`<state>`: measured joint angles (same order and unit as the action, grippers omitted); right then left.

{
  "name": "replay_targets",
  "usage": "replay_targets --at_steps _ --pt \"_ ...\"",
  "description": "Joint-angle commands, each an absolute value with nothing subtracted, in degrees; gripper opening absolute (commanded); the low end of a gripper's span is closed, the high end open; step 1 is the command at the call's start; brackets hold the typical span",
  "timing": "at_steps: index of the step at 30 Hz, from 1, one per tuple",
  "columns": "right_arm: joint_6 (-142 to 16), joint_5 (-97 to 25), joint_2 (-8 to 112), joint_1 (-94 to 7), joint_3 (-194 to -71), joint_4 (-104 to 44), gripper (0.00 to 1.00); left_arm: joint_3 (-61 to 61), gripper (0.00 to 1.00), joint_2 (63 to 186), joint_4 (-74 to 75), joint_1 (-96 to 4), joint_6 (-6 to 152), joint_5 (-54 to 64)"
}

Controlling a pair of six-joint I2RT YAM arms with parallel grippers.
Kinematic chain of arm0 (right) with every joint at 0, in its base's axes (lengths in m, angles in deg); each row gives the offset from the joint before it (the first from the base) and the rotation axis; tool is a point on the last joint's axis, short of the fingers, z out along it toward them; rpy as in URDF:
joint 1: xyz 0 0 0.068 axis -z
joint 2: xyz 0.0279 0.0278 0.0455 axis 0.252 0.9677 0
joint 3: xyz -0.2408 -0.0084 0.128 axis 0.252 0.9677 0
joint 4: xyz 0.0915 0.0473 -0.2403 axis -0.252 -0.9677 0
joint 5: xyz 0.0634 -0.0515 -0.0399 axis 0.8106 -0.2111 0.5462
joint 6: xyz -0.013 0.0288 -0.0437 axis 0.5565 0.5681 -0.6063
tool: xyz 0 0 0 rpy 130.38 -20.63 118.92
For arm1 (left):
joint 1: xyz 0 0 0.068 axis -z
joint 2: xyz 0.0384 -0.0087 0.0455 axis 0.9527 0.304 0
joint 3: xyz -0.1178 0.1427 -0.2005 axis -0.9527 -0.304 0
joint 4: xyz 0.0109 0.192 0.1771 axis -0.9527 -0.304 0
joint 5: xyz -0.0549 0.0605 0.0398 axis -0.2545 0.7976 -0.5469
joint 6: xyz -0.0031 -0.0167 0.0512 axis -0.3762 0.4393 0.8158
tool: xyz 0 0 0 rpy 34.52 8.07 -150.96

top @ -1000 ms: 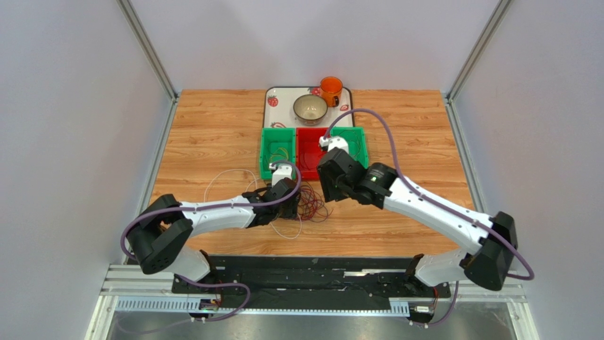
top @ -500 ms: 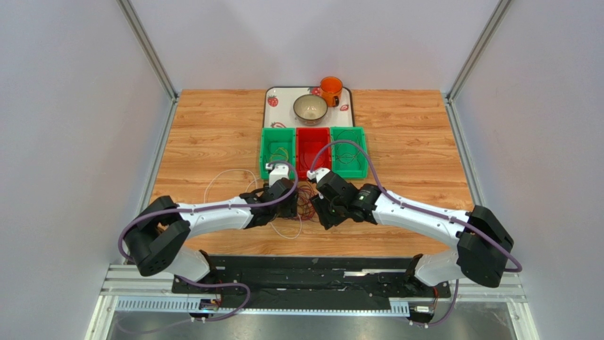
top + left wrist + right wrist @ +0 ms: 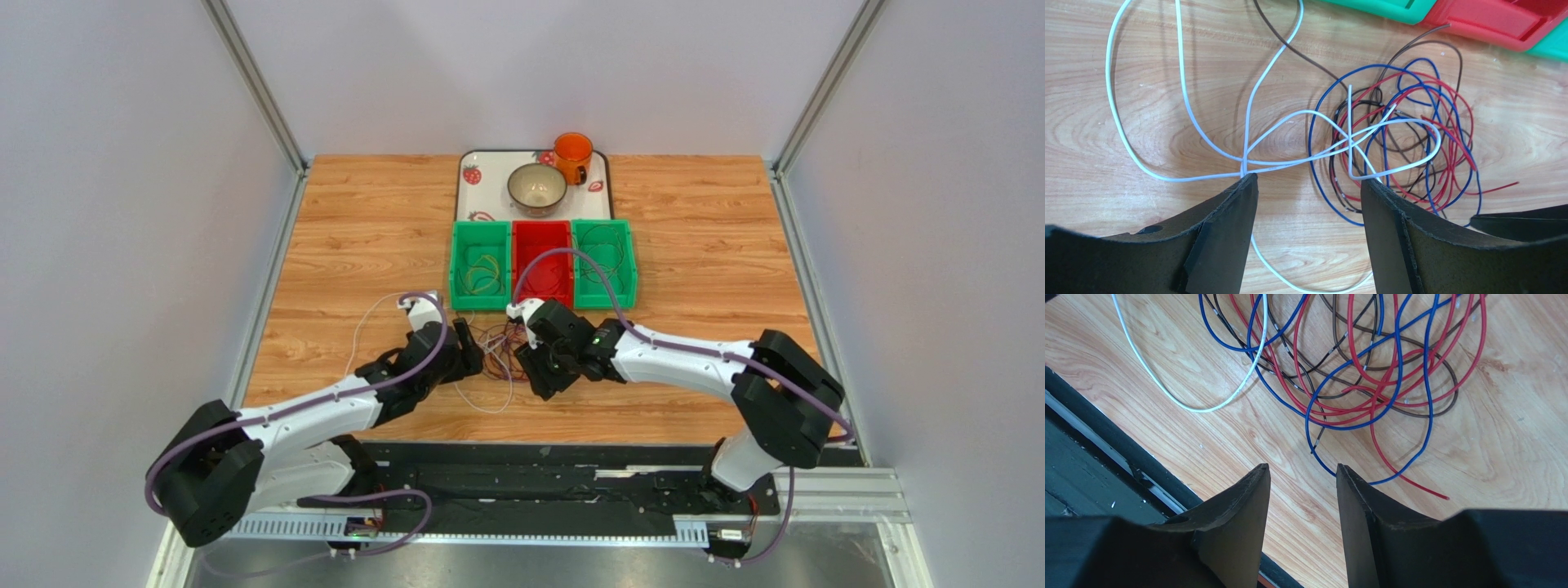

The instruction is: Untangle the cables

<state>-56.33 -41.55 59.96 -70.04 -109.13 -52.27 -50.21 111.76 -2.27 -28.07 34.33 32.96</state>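
From where I stand, the tangle of thin red, blue, brown and white cables (image 3: 501, 347) lies on the light wooden table (image 3: 711, 233), just in front of the row of green and red plastic bins (image 3: 512, 260). It sits between the two arms. The left gripper (image 3: 1308, 180) hangs over its left side, jaws wide apart and holding nothing, with white strands crossing at one fingertip. The right gripper (image 3: 1301, 468) hovers at the near edge of the tangle, jaws parted less widely, only bare wood between them
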Motion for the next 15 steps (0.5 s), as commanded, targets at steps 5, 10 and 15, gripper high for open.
replay_targets --at_steps 5,10,15 --pt "-58.1 -40.8 64.0 -70.1 -115.2 -50.7 0.48 -49.0 0.70 112.9 0.9 -28.4 33.5 32.2" --pt "-57.9 -41.3 65.4 -70.2 -115.9 -51.3 0.48 -49.1 0.70 112.9 0.9 -28.4 33.5 32.1" --pt "-57.8 -41.8 67.9 -70.1 -116.9 -52.0 0.47 -48.8 0.69 113.0 0.8 -28.4 33.6 31.9"
